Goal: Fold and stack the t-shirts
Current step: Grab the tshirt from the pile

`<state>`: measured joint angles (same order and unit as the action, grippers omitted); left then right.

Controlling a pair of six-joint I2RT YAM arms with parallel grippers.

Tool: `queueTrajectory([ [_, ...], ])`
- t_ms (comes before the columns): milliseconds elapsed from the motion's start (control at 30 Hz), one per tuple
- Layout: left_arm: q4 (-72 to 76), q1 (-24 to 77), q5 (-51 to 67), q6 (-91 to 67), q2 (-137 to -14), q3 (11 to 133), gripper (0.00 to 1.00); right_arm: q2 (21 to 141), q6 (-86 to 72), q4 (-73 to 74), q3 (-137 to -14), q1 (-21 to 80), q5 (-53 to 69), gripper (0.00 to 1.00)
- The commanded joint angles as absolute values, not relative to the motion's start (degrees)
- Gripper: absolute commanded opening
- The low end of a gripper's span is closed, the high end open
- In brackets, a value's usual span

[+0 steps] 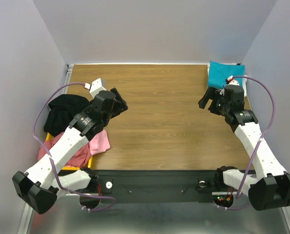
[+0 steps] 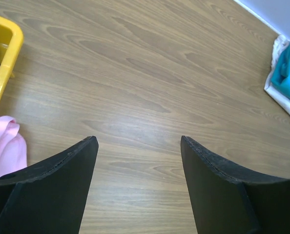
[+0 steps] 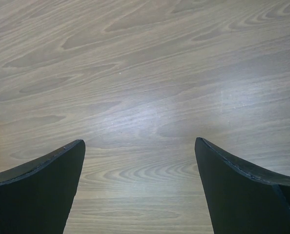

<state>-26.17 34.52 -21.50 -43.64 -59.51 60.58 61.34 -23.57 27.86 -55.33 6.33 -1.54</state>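
Observation:
A folded teal t-shirt (image 1: pixel 222 74) lies at the table's far right corner, on a white one whose edge shows in the left wrist view (image 2: pixel 280 92) under the teal (image 2: pixel 287 73). A black t-shirt (image 1: pixel 64 111), a pink one (image 1: pixel 99 142) and a dusty red one (image 1: pixel 74 154) are heaped on the yellow tray (image 1: pixel 72 168) at the left. My left gripper (image 1: pixel 119 106) is open and empty above bare wood, right of the heap. My right gripper (image 1: pixel 208 101) is open and empty, just in front of the teal shirt. Both wrist views show only bare wood between the fingers.
The wooden table (image 1: pixel 155 117) has grey walls at the back and on both sides. The yellow tray's corner (image 2: pixel 3 58) and a pink fold (image 2: pixel 3 146) show at the left of the left wrist view. The arm bases stand on a black rail (image 1: pixel 155 185) at the near edge.

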Motion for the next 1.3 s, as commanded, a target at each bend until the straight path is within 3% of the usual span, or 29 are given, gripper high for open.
queueTrajectory([
  [0, -28.6, 34.6, -25.3, -44.2, -58.7, 62.7, 0.81, 61.1, -23.3, 26.7, -57.1, 6.1, -3.0, 1.0],
  [233, -25.6, 34.6, -23.2, -39.0, -58.4, 62.7, 0.81, 62.4, -23.5, 26.7, -57.4, 6.0, -3.1, 1.0],
  [333, -25.4, 34.3, -24.3, -39.8, -57.4, 61.7, 0.92, 63.6, -23.5, 26.7, -58.3, 6.1, -3.0, 1.0],
  [433, -28.6, 27.6, -24.7, -40.1, -56.4, 62.0, 0.98, 64.2, -23.3, 26.7, -58.7, 6.1, -3.2, 1.0],
  [633, -31.8, 4.9, -21.6, -32.5, -52.0, 59.0, 0.99, 66.2, -23.5, 26.2, -58.2, 6.1, -1.9, 1.0],
  [867, -25.4, -9.0, -20.4, -25.1, -59.4, 56.2, 0.99, 67.8, -24.2, 24.9, -57.0, 6.1, 1.6, 1.0],
  [1267, -16.2, -14.2, -17.7, -21.3, -77.8, 57.7, 0.95, 67.2, -24.0, 24.0, -56.0, 6.1, 1.9, 1.0],
])
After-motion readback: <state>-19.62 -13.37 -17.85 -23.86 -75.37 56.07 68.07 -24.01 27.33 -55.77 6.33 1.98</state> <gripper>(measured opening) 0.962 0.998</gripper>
